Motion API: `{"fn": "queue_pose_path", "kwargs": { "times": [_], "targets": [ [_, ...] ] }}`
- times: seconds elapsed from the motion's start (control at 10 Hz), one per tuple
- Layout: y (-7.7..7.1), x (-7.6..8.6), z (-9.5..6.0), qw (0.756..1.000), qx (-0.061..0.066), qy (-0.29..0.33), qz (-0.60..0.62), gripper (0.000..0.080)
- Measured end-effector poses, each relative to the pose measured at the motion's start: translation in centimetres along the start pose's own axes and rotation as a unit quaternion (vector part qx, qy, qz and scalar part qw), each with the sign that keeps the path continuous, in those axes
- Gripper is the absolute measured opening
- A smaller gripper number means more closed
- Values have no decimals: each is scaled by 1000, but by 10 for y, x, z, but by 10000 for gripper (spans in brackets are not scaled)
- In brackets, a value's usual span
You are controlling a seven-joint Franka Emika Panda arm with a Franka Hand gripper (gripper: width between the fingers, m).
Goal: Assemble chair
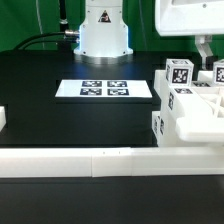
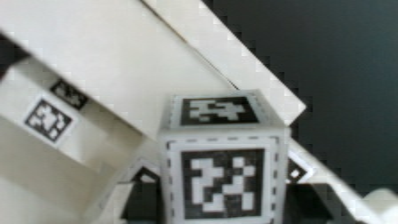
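No readable writing, only black-and-white tags. The gripper [image 1: 207, 55] hangs just above the chair parts [image 1: 190, 105]; jaws closed, most likely on a tagged leg.

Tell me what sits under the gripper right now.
Under the gripper stands a tagged square-ended chair leg among white chair parts by the border rail. The leg's lower end and what it rests on are hidden.

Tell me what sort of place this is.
Likely a robotics lab bench: a black table with a tagged marker board, the arm's base, and tagged white chair parts.
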State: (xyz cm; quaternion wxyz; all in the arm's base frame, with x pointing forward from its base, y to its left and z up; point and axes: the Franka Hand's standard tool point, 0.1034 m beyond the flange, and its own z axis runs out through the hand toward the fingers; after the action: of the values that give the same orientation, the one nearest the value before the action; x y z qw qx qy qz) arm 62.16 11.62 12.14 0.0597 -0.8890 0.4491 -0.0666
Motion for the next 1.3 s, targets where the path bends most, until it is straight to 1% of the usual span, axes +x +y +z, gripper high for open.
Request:
{"fn": "queue_pose_path", "kwargs": {
  "times": [0.2,0.3,0.5,0.6,0.7,0.8,0.9,1.0,1.3],
  "targets": [
    [0,0,0,997,-1,4,73,282],
    [1,2,0,995,1,0,97,282],
    [1,1,0,994,2,-2,108,282],
    [1,1,1,996,2,-3,91,462],
    [1,0,1,996,2,-3,91,595],
    [0,2,0,999,1,-3,42,595],
    [0,3,-1,1000,1,-4,-18,638],
    [-1,3,-1,999,2,-3,-49,638],
    [0,3,-1,986,1,-3,-164,649]
  ]
}}
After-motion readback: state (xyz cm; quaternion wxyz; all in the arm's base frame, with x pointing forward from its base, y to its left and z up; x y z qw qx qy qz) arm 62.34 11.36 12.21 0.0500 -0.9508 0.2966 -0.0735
